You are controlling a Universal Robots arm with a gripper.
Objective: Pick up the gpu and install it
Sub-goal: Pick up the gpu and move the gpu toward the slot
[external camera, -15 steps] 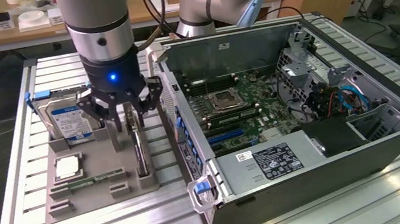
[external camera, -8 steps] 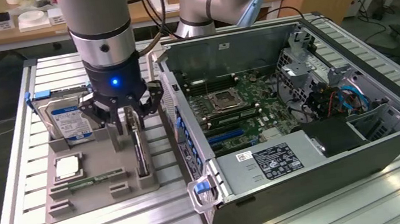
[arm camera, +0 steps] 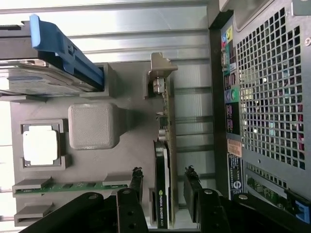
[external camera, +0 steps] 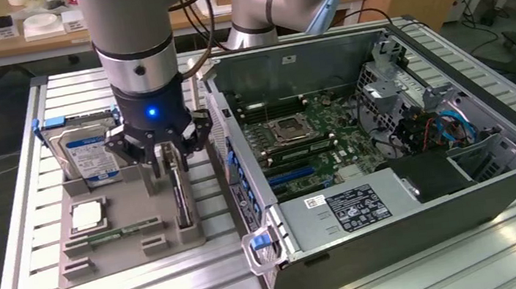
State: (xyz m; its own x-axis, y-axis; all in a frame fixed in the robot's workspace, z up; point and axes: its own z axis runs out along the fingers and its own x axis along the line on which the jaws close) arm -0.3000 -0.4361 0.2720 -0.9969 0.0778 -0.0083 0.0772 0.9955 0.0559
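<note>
The gpu (arm camera: pixel 163 160) is a thin dark card standing on edge in a slot of the grey holder tray (external camera: pixel 122 239), with its pale metal bracket (arm camera: pixel 160 73) at one end. In the exterior view the gpu (external camera: pixel 180 198) stands just below my gripper (external camera: pixel 168 155). My gripper (arm camera: pixel 163 182) is open and straddles the card, one finger on each side with a gap to it. The open computer case (external camera: pixel 385 136) lies on the exterior view's right, its motherboard (external camera: pixel 307 138) exposed.
On the tray stand a blue-framed hard drive (external camera: pixel 86 147), a square processor (external camera: pixel 87 216), a green memory stick (external camera: pixel 116 234) and a grey block (arm camera: pixel 92 125). The case's perforated rear panel (arm camera: pixel 269 97) is close beside the tray. Part of my own arm (external camera: pixel 280 1) stands behind the case.
</note>
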